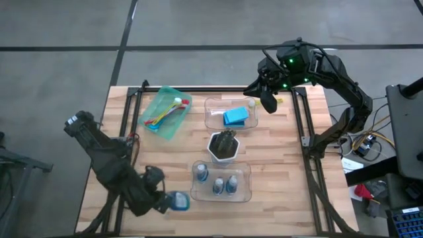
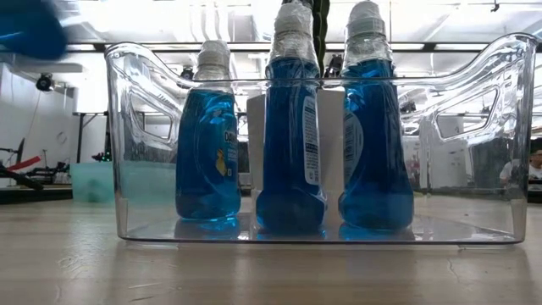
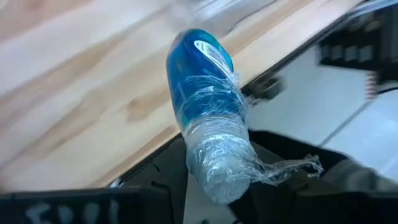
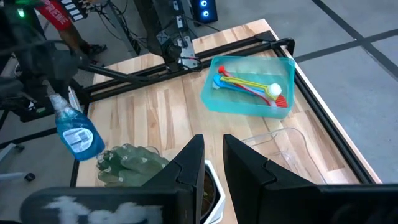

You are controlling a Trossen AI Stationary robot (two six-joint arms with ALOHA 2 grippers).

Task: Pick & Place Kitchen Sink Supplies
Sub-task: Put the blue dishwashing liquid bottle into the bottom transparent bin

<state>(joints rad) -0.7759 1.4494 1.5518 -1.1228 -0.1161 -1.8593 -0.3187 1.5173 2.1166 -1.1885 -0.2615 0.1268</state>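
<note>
Three bottles (image 1: 215, 181) of blue liquid already stand upright in the clear bin (image 1: 246, 192) at 6 o'clock on the table (image 1: 284, 165); a fourth bottle (image 1: 177, 201) is clamped in the left gripper (image 1: 162, 200), held off the table just at 9 o'clock of that bin. Left wrist view shows the fingers (image 3: 155, 177) closed around its wrapped cap end (image 3: 217, 165), body sticking out away from the wrist. Right gripper (image 1: 268, 99) hangs at about 1 o'clock over the far edge, near the bin holding the blue sponges (image 1: 236, 117), nothing in it, fingers a narrow gap apart. Brushes (image 1: 165, 114) lie in the green tray (image 1: 173, 129) at 11 o'clock; white pot (image 1: 223, 147) with plant sits centre.

Step in hand, as I judge it: place the fourth bottle in the bin. To do it well: carry over the bin wall with clearance, turn the bottle base-down, aim for the free space at the near left, lower without knocking the standing three, release only once the base rests
</note>
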